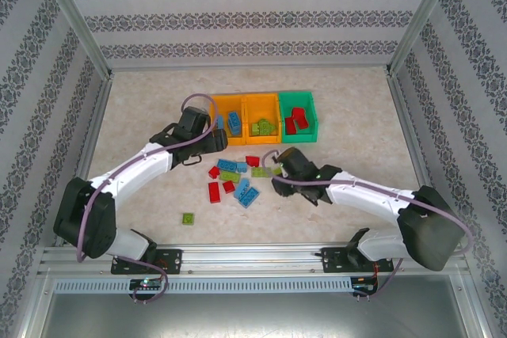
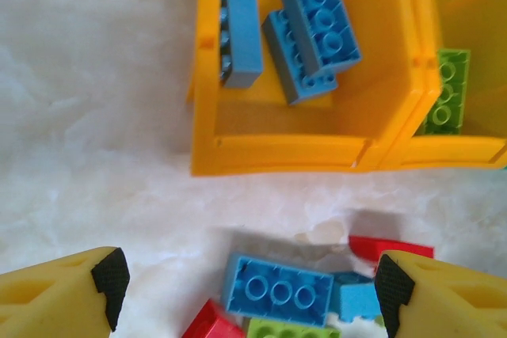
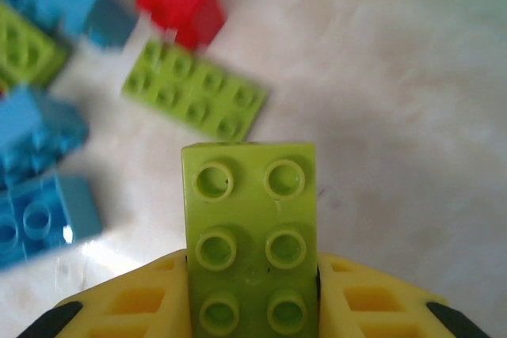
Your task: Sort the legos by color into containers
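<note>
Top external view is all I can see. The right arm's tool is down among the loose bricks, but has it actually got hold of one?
Observer: Yes. In the right wrist view, the right tool is shut on a lime green brick, with its studs facing the camera.
Operator: And the left one, by the orange box?
Observer: The left tool is open and empty, with a loose blue brick on the table in front of it.
Operator: What's in that box?
Observer: The orange bin holds three blue bricks, two of them leaning on each other.
</note>
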